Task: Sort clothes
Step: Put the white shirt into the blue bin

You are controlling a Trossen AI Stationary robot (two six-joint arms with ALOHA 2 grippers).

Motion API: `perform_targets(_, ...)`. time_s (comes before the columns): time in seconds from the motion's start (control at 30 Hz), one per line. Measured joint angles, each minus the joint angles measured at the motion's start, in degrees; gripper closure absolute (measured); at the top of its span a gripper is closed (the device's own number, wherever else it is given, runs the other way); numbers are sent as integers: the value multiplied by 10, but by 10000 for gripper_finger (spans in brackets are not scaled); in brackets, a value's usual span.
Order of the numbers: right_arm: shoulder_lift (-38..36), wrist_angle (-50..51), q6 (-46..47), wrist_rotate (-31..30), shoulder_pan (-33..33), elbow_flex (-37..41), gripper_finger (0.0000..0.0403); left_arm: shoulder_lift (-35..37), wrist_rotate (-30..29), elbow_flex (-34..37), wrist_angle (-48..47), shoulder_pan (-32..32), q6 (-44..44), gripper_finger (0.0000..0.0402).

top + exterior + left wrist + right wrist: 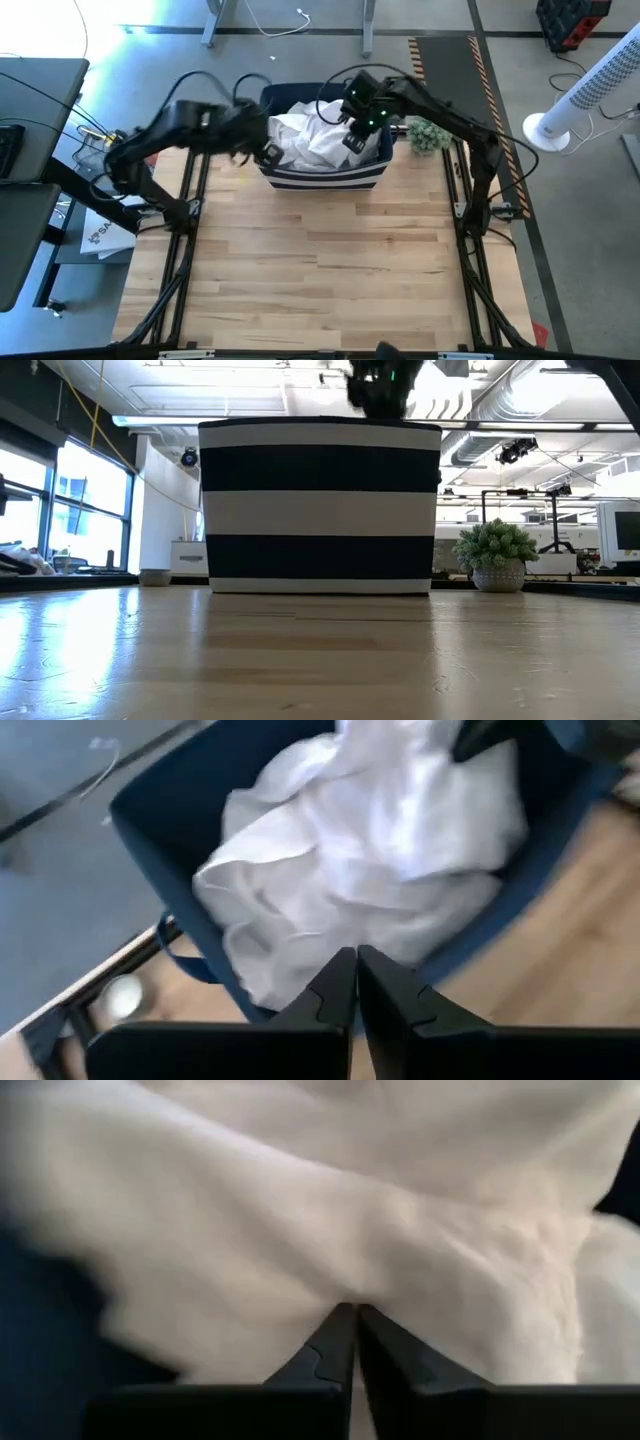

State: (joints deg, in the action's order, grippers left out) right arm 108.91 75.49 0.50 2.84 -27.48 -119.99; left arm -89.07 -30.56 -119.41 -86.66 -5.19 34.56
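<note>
A navy bin with white stripes stands at the far middle of the table; it also shows in the low view. A heap of white clothes fills it. My right gripper reaches down toward the heap and is shut, empty. My left gripper is shut at the bin's left side, its tips over the bin's wall and the edge of the white heap. No dark garment shows. My right gripper has no cloth between its two fingers, coming from above and pointing down into the bin. A white garment lies on the heap in the bin. My left gripper: its shut tips do not touch the white cloth.
A small potted plant stands right of the bin, also in the low view. The bare wooden tabletop stretches from the bin to the near edge. Black frame rails run along both sides of the table.
</note>
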Motion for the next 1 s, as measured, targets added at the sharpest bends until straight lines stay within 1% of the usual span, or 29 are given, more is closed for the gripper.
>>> perform_targets(0.03,0,-19,1,-9,-7,28,393,-9,11,3,0,-22,-9,389)
perform_targets(0.1,0,-61,19,-19,-23,85,388,-25,49,22,0,-64,-28,392)
perform_targets(0.17,0,-118,29,-10,-39,151,387,-41,77,47,0,-97,-42,399)
perform_targets(0.2,0,-150,36,-5,-46,184,390,-48,80,62,4,-109,-48,399)
perform_targets(0.3,-4,-245,56,22,-58,277,400,-60,86,104,31,-141,-67,398)
perform_targets(0.37,-6,-300,78,54,-64,328,400,-64,107,128,68,-163,-87,400)
perform_targets(0.43,-8,-330,98,79,-67,356,399,-68,136,154,121,-184,-105,400)
perform_targets(0.53,-7,-332,110,93,-67,360,401,-68,182,205,207,-211,-131,401)
perform_targets(0.67,-4,-280,138,103,-63,317,402,-67,218,287,273,-252,-170,401)
perform_targets(0.7,-2,-268,146,103,-63,301,402,-66,210,310,292,-261,-177,401)
perform_targets(0.8,-1,-255,174,103,-62,266,402,-59,220,369,359,-287,-188,401)
perform_targets(0.87,-1,-254,180,99,-62,251,402,-58,197,398,388,-300,-204,401)
perform_targets(0.9,-1,-256,179,95,-62,247,402,-56,190,409,395,-306,-211,401)
perform_targets(1.0,-1,-255,184,95,-62,246,402,-56,174,409,405,-317,-225,401)
